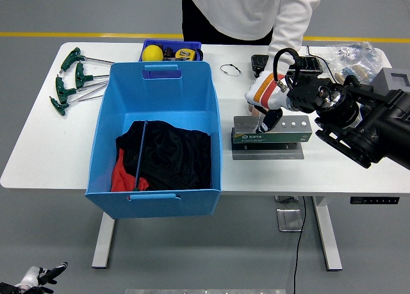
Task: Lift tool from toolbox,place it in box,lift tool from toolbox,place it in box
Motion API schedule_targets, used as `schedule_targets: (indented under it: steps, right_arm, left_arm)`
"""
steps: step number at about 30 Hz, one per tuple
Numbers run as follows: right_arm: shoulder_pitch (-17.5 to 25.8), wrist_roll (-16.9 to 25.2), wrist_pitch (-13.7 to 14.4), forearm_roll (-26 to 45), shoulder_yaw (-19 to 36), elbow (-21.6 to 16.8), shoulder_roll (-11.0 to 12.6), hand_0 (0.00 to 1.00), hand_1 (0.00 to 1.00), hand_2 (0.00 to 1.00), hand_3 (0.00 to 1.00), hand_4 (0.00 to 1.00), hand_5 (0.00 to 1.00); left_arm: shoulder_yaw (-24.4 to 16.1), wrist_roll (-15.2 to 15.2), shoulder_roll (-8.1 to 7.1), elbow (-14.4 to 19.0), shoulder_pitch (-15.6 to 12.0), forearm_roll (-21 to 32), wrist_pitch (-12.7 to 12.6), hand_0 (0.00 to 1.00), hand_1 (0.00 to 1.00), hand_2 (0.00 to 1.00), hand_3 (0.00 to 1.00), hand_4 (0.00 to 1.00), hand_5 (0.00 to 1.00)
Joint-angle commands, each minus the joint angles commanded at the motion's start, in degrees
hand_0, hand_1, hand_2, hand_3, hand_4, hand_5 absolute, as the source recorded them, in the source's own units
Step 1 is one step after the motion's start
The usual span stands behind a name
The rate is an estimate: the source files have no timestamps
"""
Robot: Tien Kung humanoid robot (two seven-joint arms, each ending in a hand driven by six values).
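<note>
The right hand (264, 102), gloved in white with an orange and red band, is reaching in from the right on a black arm (359, 118) and hanging over the left end of the green toolbox (272, 130). Its fingers (266, 121) are curling downward onto the toolbox's grey top face, apparently pinching a thin tool there; whether they are actually gripping it cannot be told, as the hand is covering the contact point. The toolbox is sitting on a flat grey plate (268, 153) near the table's front edge, just right of the large blue box (155, 137).

The left hand (40, 276) is appearing only at the bottom left corner, below table level, fingers loosely spread and holding nothing.

The white table (38, 140) is standing on a grey floor crossed by a yellow line (83, 34). The blue box is holding black and red cloth (163, 156). Green T-handle keys (73, 79) are lying at the far left. A small blue tray (172, 50) with a yellow ball (152, 53) is sitting behind the box. A small wire loop (230, 69) is lying apart, right of the tray. A clear bag (353, 56) is resting at the far right corner.

A person in a white top (243, 9) is standing at the far side, one sleeve (291, 22) reaching down behind the robot's wrist; the person's hand is partly hidden.
</note>
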State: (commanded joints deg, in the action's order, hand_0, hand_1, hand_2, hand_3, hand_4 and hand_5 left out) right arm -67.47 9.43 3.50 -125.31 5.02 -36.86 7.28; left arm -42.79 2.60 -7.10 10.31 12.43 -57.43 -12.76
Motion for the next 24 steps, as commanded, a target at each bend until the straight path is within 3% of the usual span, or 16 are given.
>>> schedule_targets:
  steps: [2, 3, 10, 14, 15, 18, 24]
  right_arm:
    - [-0.5, 0.1, 0.1, 0.5, -0.1, -0.3, 0.3, 0.227, 0.16, 0.231, 0.281, 0.944, 0.684]
    - [-0.7, 0.1, 0.1, 0.6, -0.2, -0.4, 0.4, 0.18, 0.113, 0.176, 0.211, 0.942, 0.688]
    - [-2.3, -0.1, 0.1, 3.5, -0.7, -2.2, 2.0, 0.13, 0.075, 0.133, 0.165, 0.942, 0.691]
    - [-3.4, -1.7, -2.1, 7.3, -1.5, -5.5, 3.9, 0.13, 0.075, 0.133, 0.165, 0.942, 0.691]
    - [-3.7, -2.1, -2.1, 8.1, -1.8, -6.4, 4.3, 0.097, 0.041, 0.093, 0.097, 0.93, 0.693]
    - [-5.1, -4.0, -1.1, 11.6, -3.7, -9.4, 5.8, 0.097, 0.041, 0.093, 0.097, 0.93, 0.693]
    - [-7.0, -5.5, -0.5, 16.4, -3.7, -11.9, 7.2, 0.075, 0.008, 0.062, 0.067, 0.919, 0.699]
  left_arm:
    - [0.0, 0.0, 0.01, 0.0, -0.1, 0.4, -0.3, 0.648, 0.548, 0.663, 0.693, 0.734, 0.712]
    - [0.0, -0.1, -0.01, 0.0, -0.2, 0.5, -0.3, 0.649, 0.547, 0.664, 0.692, 0.735, 0.712]
    - [-0.4, -0.1, -0.2, 0.0, -0.5, 0.3, -0.4, 0.649, 0.547, 0.664, 0.692, 0.734, 0.712]
    - [-0.5, 0.0, -0.28, 0.0, -0.6, 0.2, -0.3, 0.649, 0.547, 0.664, 0.692, 0.734, 0.712]
    - [-0.4, -0.1, -0.31, 0.0, -0.7, 0.4, -0.3, 0.649, 0.547, 0.663, 0.691, 0.734, 0.712]
    - [-1.0, -0.2, -0.33, 0.0, -1.0, 0.2, -0.4, 0.649, 0.547, 0.663, 0.691, 0.734, 0.712]
    - [-1.7, -0.1, -0.52, 0.0, -1.4, -0.7, -0.2, 0.643, 0.544, 0.661, 0.693, 0.734, 0.712]
